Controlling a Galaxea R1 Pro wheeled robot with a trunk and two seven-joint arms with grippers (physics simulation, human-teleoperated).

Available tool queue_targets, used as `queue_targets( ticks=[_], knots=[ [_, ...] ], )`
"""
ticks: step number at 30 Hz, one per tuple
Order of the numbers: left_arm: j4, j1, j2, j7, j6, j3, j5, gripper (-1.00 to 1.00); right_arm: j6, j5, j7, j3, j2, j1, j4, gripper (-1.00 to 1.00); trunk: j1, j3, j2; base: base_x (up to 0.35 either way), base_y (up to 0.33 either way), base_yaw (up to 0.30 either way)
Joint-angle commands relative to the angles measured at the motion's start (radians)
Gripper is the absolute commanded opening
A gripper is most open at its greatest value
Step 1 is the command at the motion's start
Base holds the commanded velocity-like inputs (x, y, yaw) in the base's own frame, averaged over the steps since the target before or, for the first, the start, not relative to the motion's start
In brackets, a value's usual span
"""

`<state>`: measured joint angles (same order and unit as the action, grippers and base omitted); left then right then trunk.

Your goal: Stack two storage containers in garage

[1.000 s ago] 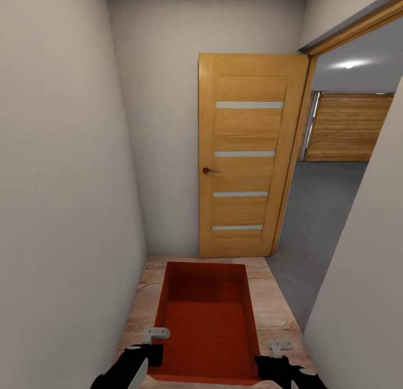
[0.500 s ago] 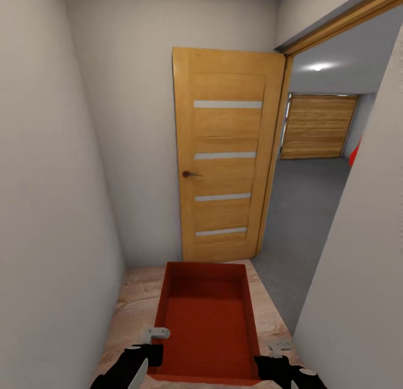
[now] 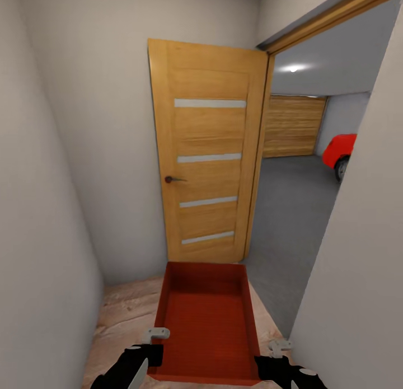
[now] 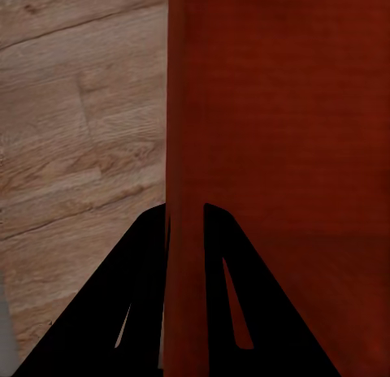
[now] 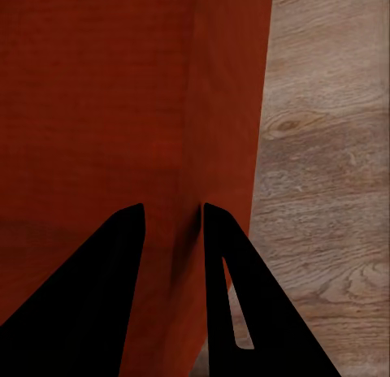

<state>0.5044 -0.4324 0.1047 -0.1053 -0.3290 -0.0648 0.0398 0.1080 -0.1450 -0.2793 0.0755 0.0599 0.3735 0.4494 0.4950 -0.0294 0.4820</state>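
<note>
- You are carrying one storage container [image 3: 207, 322], an orange-red, thin-walled, lidless rectangular box with a faintly ribbed bottom, held out in front of the trunk above the light wood plank floor [image 3: 120, 316].
- Your left gripper [image 3: 146, 360] is clamped on the container's left side wall near its near corner; in the left wrist view the two black tapered fingers [image 4: 130, 312] straddle that wall, one on each face.
- Your right gripper [image 3: 267, 366] pinches the right side wall near the other near corner in the same way, its fingers [image 5: 236, 304] on either side of the thin red panel [image 5: 187, 149].
- Ahead stands an open honey-coloured wooden door [image 3: 207, 154] with four pale horizontal strips and a dark lever handle [image 3: 172, 179].
- Through the doorway lies the garage, with its dark grey speckled concrete floor [image 3: 291, 210], a wood-panelled door [image 3: 291, 126] at the back and a ceiling light [image 3: 292, 69].
- Since half a second ago the whole view has swung right: the door now sits further left in frame, and the red car [image 3: 338, 151], then a mere sliver, shows its rounded end and part of a wheel.
- The container has kept the same place between your grippers.
- The white wall [image 3: 358, 254] on the right cuts off most of the car.
- The container's near edge is just in view, while both wrists run off the bottom of the head view.
</note>
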Motion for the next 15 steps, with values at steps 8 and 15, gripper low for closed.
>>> queue_targets(
  ticks=[8,15],
  knots=[
    [0.003,-0.002,0.006,-0.034,-0.009,0.013,-0.008,-1.0,0.005,0.053,0.014,0.012,0.0,-0.001,0.002,-1.0,0.001,-0.002,0.002,0.273,0.194,-0.008],
    [0.003,-0.002,0.006,-0.034,-0.009,0.013,-0.008,-1.0,0.005,0.053,0.014,0.012,0.0,-0.001,0.002,-1.0,0.001,-0.002,0.002,0.272,0.179,-0.168]
  ],
)
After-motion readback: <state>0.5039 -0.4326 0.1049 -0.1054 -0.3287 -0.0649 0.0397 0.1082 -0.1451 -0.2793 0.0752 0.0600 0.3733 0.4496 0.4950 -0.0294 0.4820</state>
